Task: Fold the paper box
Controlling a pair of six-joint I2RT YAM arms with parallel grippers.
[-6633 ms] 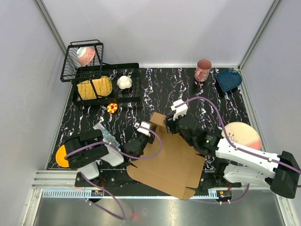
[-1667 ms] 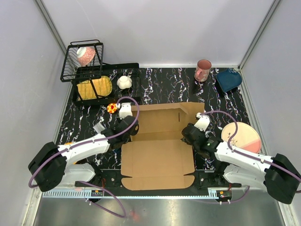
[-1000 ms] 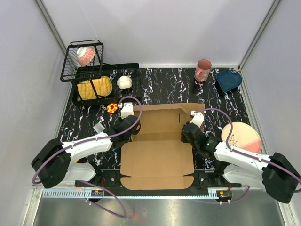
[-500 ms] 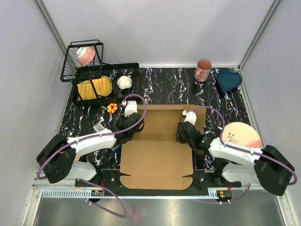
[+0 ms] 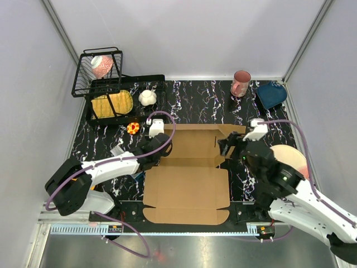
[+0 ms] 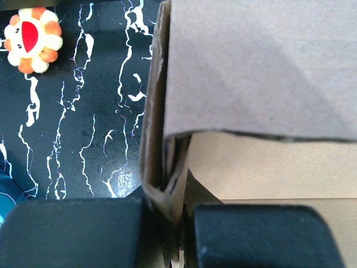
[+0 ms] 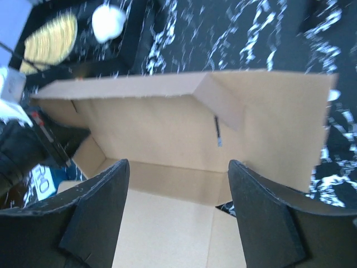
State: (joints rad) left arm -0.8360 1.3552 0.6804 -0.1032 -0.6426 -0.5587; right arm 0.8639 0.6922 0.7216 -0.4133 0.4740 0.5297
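pinching paper box [image 6: 256, 67] wall in left hand [image 6: 170, 212].

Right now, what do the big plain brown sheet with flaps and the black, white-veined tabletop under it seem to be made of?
The plain brown paper box looks like matte corrugated cardboard: uncoated and fibrous, with a layered, ragged cut edge in the left wrist view. The black white-veined tabletop looks like a marble-patterned mat or laminate. Which of the two, I cannot tell.

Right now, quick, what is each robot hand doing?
Left hand: closed, pinching a flap of the paper box.
Right hand: open, holding nothing, above the paper box.
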